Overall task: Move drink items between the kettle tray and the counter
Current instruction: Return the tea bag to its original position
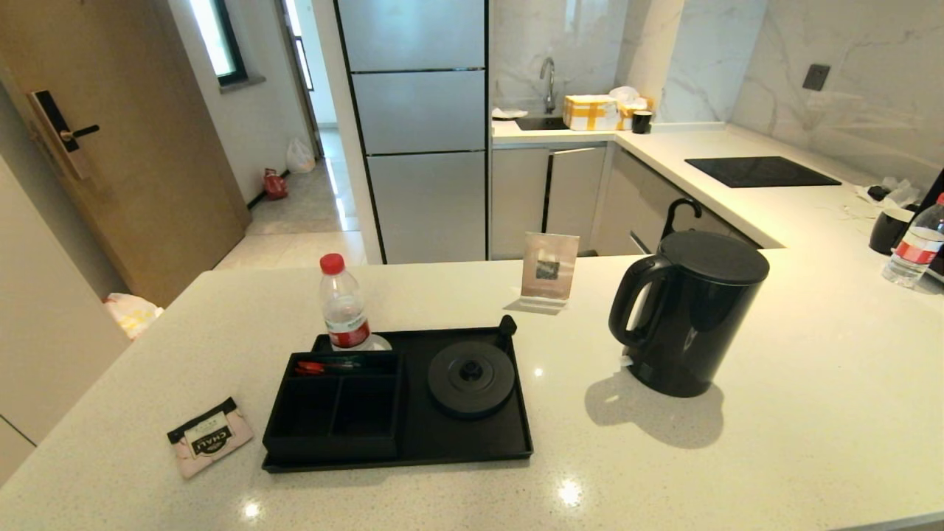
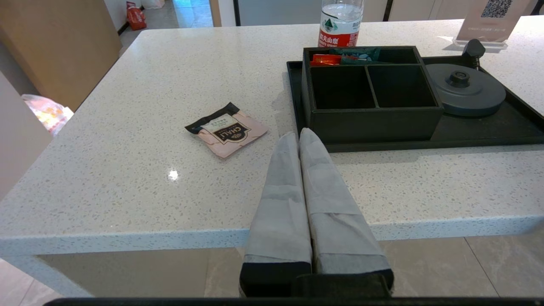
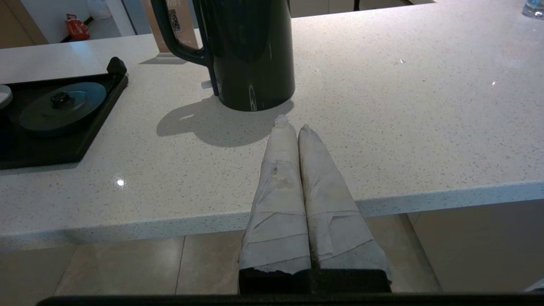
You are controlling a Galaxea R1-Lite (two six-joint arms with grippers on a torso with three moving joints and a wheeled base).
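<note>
hovering off the near table [image 1: 774, 442] edge: left end effector [image 2: 299, 136] and right end effector [image 3: 291, 123], both fully closed, holding nothing, touching nothing. tea sachet [image 1: 209, 436] flat on table just left of kettle tray [image 1: 472, 442]. kettle [image 1: 689, 313] upright on table, right of tray, off its base disc [image 1: 471, 377].

Kettle [image 3: 250, 51] top cut off by right wrist pic's edge. Water bottle [image 2: 341, 23] cap and neck cut off in left wrist pic. Sachets in tray's far compartment [image 1: 324, 365] too small to ID. Card's [image 1: 549, 267] print unreadable.
</note>
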